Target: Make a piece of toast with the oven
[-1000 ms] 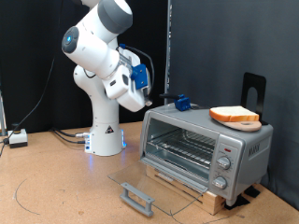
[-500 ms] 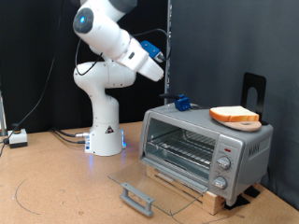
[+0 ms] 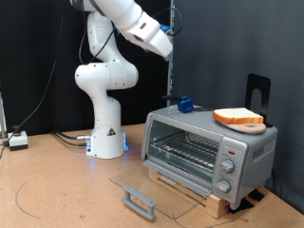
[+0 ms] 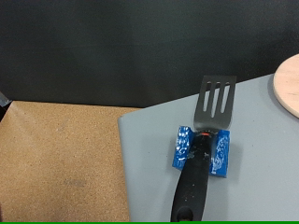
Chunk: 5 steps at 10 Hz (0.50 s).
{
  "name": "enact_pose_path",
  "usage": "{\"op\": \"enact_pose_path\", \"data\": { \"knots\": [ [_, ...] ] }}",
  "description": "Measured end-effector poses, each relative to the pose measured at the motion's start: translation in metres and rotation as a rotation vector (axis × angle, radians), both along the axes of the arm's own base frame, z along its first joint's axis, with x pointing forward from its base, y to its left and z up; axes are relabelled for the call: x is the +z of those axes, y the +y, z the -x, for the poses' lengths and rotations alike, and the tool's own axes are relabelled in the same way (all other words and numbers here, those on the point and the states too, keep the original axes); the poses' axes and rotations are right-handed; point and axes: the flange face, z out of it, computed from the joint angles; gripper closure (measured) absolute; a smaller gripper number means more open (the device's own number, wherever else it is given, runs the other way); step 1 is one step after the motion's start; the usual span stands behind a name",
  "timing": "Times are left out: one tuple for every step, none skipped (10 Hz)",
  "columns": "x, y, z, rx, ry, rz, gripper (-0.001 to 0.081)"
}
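Observation:
The silver-grey oven (image 3: 209, 147) stands on a wooden base at the exterior view's right. Its glass door (image 3: 152, 190) is open and lies flat in front. The wire rack (image 3: 185, 152) inside looks empty. The piece of toast (image 3: 239, 118) lies on top of the oven. My gripper (image 3: 164, 41) is raised high near the exterior view's top, well above and left of the oven, holding nothing that shows. Its fingers do not show in the wrist view.
A black spatula with a blue block on its handle (image 3: 182, 104) (image 4: 200, 149) lies on the oven top, left of the toast. A rounded pale board edge (image 4: 290, 84) shows beside it. A black stand (image 3: 257, 90) rises behind the oven. Cables (image 3: 66, 138) lie by the robot's base.
The arm has swung upward. The gripper rose from beside the oven's upper left corner to near the exterior view's top. The toast, spatula and door have not moved.

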Motion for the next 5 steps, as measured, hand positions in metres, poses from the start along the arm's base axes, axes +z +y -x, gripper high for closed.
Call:
{"op": "enact_pose_path", "data": {
  "knots": [
    [-0.001, 0.000, 0.000, 0.008, -0.008, -0.001, -0.0003],
    [-0.001, 0.002, -0.001, 0.032, -0.055, -0.010, -0.0003],
    [-0.001, 0.008, -0.001, 0.031, -0.125, -0.002, -0.0003],
    [-0.004, 0.019, 0.000, 0.010, -0.184, 0.024, -0.0003],
    [-0.008, 0.031, 0.004, -0.019, -0.218, 0.060, -0.0003]
  ]
}}
